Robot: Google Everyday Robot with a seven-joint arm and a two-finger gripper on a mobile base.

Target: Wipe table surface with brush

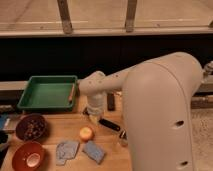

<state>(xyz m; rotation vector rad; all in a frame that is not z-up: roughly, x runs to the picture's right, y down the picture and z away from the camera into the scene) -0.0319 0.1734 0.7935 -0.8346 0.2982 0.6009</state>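
Beyond the far edge there is a dark panel under a pale ledge with metal posts, and in front of it the table surface [60,131], light joined planks, carries a fair bit of clutter. The robot's big white arm [107,80] bends down over the middle of the table, and the gripper [93,114] hangs a little above the wood, just behind the orange fruit [86,133]. The brush [110,124] lies with its glossy black handle slanting away to the right of the gripper, one end right by it. From where I stand I cannot tell whether the gripper has hold of the brush or is only near it. I would say the job is at the picking-up stage, with no wiping begun. The next move calls for a sure hold on that slim handle, then a sweep over bare wood clear of the fruit and the two blue-grey pads [66,150] lying near the front. As for containers, the green tray [30,102] at the back left shows only a thin orange-brown thing along its right wall. The dark bowl [20,131] on the left holds a heap of small dark brown pieces. The red-brown bowl [19,159] in front of it has one pale thing in its middle.
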